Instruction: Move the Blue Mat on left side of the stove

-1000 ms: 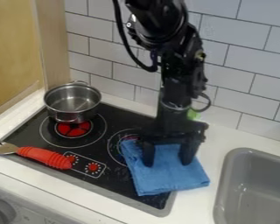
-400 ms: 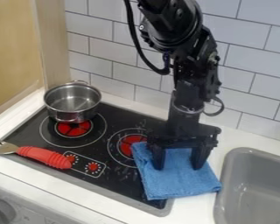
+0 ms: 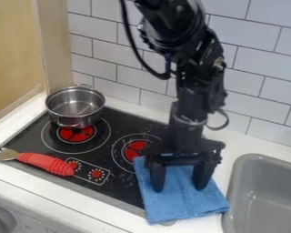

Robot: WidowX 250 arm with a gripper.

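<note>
We see the blue cloth mat point(image 3: 181, 205) overhanging the black glass stove's point(image 3: 120, 184) right front corner, near the grey sink's point(image 3: 233, 182) rim; cooktop stretches left toward the red-handled fork point(image 3: 47, 164). Our black two-finger gripper point(image 3: 179, 189) points down, fingers wide apart, tips against the mat.

A bright blue cloth mat point(image 3: 181, 200) is lying nearly flat in the lower centre-right of the frame, looking soft and four-sided, with faint creases. It is covering the stove's front right corner, its right part spreading onto the white surface point(image 3: 239, 140). The stove point(image 3: 120, 179) is stretching from the left to the lower centre, showing a black top, a grey rim, two ringed red burners and two small red dials.
</note>
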